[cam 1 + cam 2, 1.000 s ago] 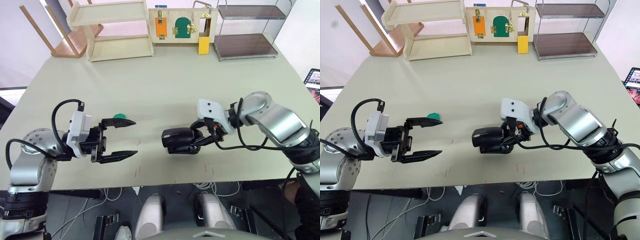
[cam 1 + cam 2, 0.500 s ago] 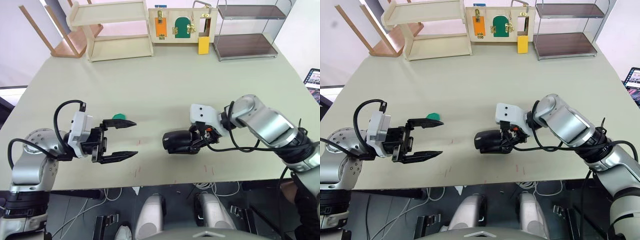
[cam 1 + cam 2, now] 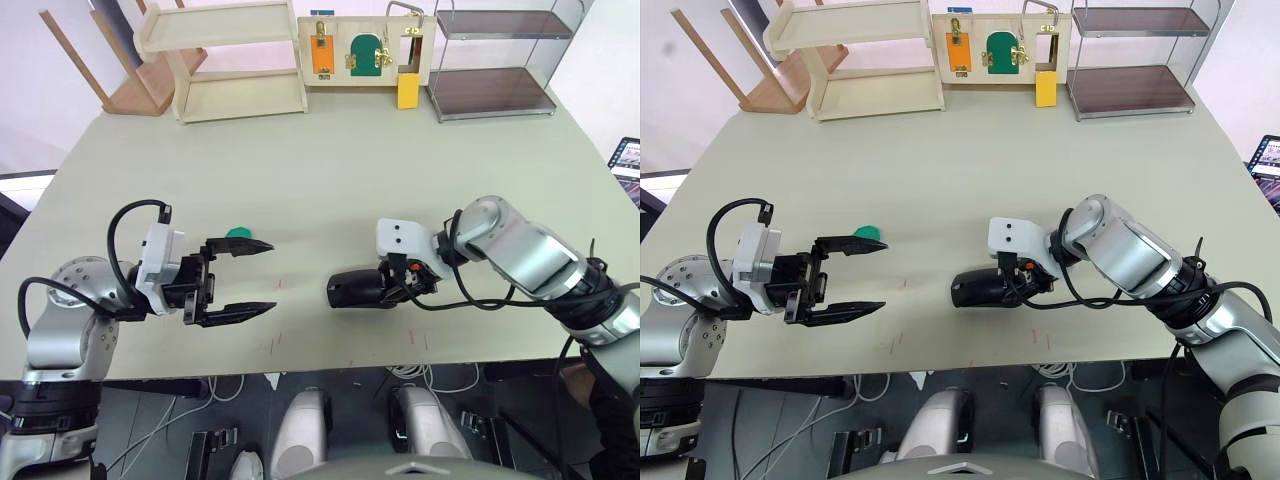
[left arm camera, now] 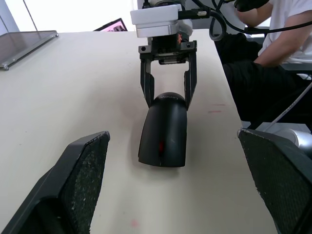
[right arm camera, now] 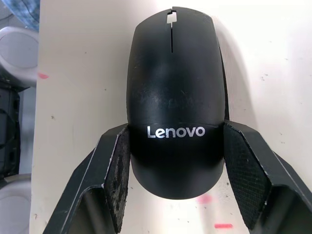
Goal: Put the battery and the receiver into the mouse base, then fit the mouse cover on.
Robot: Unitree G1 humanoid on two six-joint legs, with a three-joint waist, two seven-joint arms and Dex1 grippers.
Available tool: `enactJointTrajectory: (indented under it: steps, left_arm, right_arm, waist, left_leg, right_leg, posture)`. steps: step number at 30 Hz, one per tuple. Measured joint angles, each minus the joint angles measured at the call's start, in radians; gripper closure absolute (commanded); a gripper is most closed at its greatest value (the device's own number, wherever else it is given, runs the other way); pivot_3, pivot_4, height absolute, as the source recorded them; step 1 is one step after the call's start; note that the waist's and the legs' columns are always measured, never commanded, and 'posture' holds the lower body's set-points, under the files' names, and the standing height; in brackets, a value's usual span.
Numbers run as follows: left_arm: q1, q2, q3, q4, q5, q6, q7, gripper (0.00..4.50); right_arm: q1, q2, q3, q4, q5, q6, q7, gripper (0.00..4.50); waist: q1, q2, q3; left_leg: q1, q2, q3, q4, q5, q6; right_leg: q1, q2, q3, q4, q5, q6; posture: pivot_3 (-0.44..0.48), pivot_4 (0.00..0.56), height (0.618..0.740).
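One mouse (image 3: 362, 288) lay on the counter (image 3: 330, 170) with its cover (image 5: 173, 92) already seated on the base, so the battery and receiver could not be seen and were presumably inside. The right gripper (image 5: 171, 170) straddled the mouse's rear end, one pad against each flank just beside the printed logo, pinching the body lightly or at least touching it on both sides. The left gripper (image 3: 245, 278) hovered spread wide and empty, well to the left of the mouse, with a small green disc (image 3: 237, 232) on the counter just beyond its upper finger. The left wrist view showed a red patch (image 4: 160, 146) at the mouse's front end, near the wheel. Judged from these views, the mouse was a light, rigid plastic shell with a smooth, somewhat glossy back that would slip under pads set on its curved top; the flatter side walls near the widest part offered the surest hold. The cover was likely thin and clipped on, so a hard squeeze across it might pop it loose or flex it. A gentle grip low on the flanks, close to the counter, looked safest, and pressing straight down on the back would seat any clip not fully home.
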Motion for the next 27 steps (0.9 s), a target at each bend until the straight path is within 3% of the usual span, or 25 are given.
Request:
enactJointTrajectory:
  steps: [27]
  left_arm:
    - [-0.004,0.0,0.0,0.015,0.0,-0.017,-0.015,0.0]
  right_arm:
    - [-0.01,-0.028,0.004,-0.027,-0.005,0.067,-0.011,2.27]
  waist:
    - [0.0,0.0,0.0]
  left_leg:
    - [0.0,0.0,0.0,0.0,0.0,0.0]
  right_leg:
    - [0.0,0.0,0.0,0.0,0.0,0.0]
  posture:
    - [0.0,0.15,0.74]
